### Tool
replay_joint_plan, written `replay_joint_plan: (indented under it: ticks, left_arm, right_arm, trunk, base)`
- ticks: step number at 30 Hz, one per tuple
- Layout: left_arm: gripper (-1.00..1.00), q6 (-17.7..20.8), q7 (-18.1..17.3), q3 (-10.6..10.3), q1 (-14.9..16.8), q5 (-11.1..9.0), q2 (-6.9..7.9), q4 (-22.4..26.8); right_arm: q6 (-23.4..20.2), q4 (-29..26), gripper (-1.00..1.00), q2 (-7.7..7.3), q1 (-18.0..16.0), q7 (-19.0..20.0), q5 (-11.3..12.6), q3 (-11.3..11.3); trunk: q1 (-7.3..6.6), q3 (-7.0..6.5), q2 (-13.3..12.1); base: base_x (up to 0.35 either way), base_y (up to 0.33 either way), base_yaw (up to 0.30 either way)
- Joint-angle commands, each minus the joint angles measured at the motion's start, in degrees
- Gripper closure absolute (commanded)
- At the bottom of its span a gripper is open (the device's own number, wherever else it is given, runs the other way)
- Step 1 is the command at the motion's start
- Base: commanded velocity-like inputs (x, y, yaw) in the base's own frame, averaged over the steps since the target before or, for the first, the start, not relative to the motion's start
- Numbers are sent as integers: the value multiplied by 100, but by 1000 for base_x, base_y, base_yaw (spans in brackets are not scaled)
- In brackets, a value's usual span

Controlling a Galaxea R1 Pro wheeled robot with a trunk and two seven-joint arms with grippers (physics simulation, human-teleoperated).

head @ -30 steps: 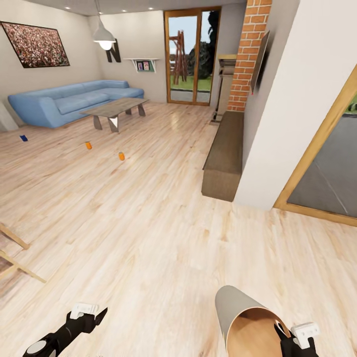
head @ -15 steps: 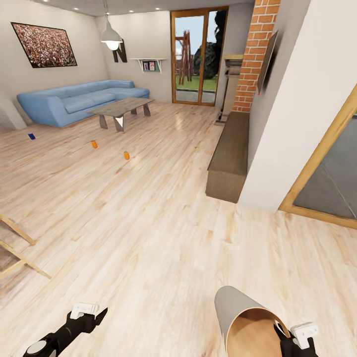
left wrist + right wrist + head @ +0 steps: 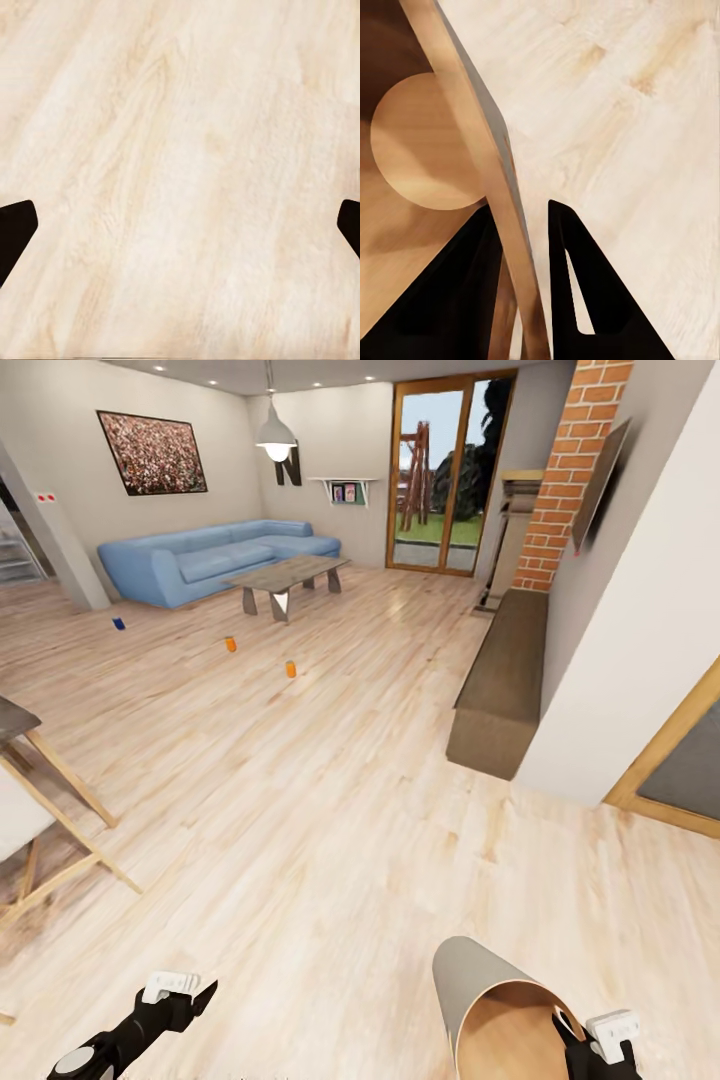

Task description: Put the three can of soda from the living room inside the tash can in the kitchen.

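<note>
Three cans of soda stand far off on the living room's wood floor: a dark blue one [image 3: 118, 623] and two orange ones [image 3: 231, 644] [image 3: 291, 668], in front of the sofa and coffee table. The grey trash can [image 3: 480, 985] hangs tilted at the lower right of the head view, brown inside facing me. My right gripper [image 3: 572, 1032] is shut on its rim; the right wrist view has one finger inside and one outside the trash can wall [image 3: 472, 127], with the right gripper [image 3: 521, 247] clamping it. My left gripper [image 3: 195, 996] is low at the left, and in its wrist view the left gripper [image 3: 180, 225] is open over bare floor.
A light-blue corner sofa [image 3: 215, 555] and low coffee table [image 3: 290, 572] stand at the back. A long brown bench [image 3: 505, 670] lines the right wall beside a brick column [image 3: 560, 480]. Wooden furniture legs [image 3: 55, 800] jut in at the left. A wood-framed doorway [image 3: 670, 760] lies right.
The whole head view has shifted, so the camera has turned left; the wooden legs at the left now show more. Both grippers and the trash can keep their places in the picture.
</note>
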State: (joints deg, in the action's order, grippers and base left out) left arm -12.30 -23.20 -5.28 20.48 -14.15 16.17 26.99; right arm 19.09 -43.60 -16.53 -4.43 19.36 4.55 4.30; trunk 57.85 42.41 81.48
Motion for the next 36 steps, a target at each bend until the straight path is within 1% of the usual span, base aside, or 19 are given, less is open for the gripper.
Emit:
replay_joint_plan:
  ticks: [1, 12, 20, 24, 31, 35, 36]
  left_arm:
    - [-100, 0, 0, 0, 0, 0, 0, 0]
    - [-100, 0, 0, 0, 0, 0, 0, 0]
    - [-100, -3, 0, 0, 0, 0, 0, 0]
    - [-100, -2, 0, 0, 0, 0, 0, 0]
    - [-100, -6, 3, 0, 0, 13, -3, -2]
    - [-100, 45, -227, 16, 3, -16, 29, 44]
    - [-100, 70, -353, 20, 5, -23, 33, 56]
  right_arm:
    - [-2, -8, 100, 1, -3, 59, 30, 3]
    - [-2, -8, 100, 1, -2, 59, 27, 9]
    - [-39, -10, 100, 1, -4, 22, 31, -31]
    - [-30, -15, 100, -1, -5, -4, 23, -99]
    - [1, -18, 100, -11, -5, -2, 20, -123]
    - [11, -148, 100, -41, -8, 69, 25, -115]
    - [10, -202, 100, -48, -15, 78, 26, -112]
  trunk:
    - [0, 0, 0]
    - [0, 0, 0]
    - [0, 0, 0]
    - [0, 0, 0]
    - [0, 0, 0]
    - [0, 0, 0]
    - [0, 0, 0]
  base:
    - [0, 0, 246]
    - [0, 0, 221]
    - [0, 0, 27]
    - [0, 0, 3]
    - [0, 0, 1]
    - [0, 0, 0]
    - [0, 0, 0]
